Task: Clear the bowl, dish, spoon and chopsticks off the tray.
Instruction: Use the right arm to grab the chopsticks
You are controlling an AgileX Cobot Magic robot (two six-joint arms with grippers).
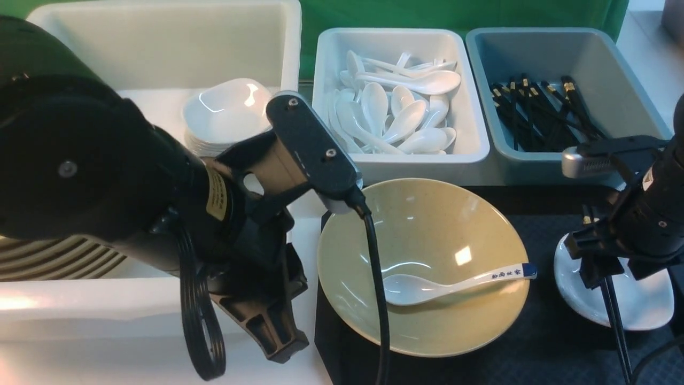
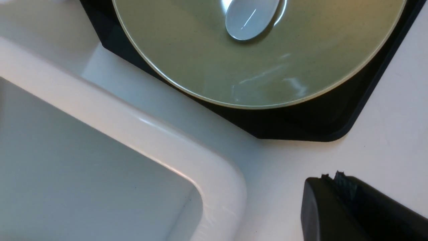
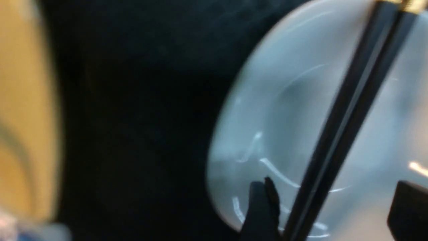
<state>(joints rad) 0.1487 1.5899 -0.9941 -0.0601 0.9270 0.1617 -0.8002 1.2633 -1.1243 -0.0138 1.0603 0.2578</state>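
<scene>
While hanging over the small, glossy white rounded-square dish (image 1: 649, 307) on the black diamond-textured plastic tray (image 1: 534, 353), holds right gripper (image 3: 332, 187) jaws wide, straddling the thin black gold-banded chopsticks (image 3: 341, 127); cannot tell contact through blur. Presses left gripper (image 2: 329, 179) jaws together, empty, above white worktop (image 2: 384, 134) beside the tray corner. On the tray too: white ceramic spoon (image 1: 411, 289) inside wide pale olive-yellow bowl (image 1: 427, 224).

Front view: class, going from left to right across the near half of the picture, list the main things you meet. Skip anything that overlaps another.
Left gripper → bowl → dish
</scene>
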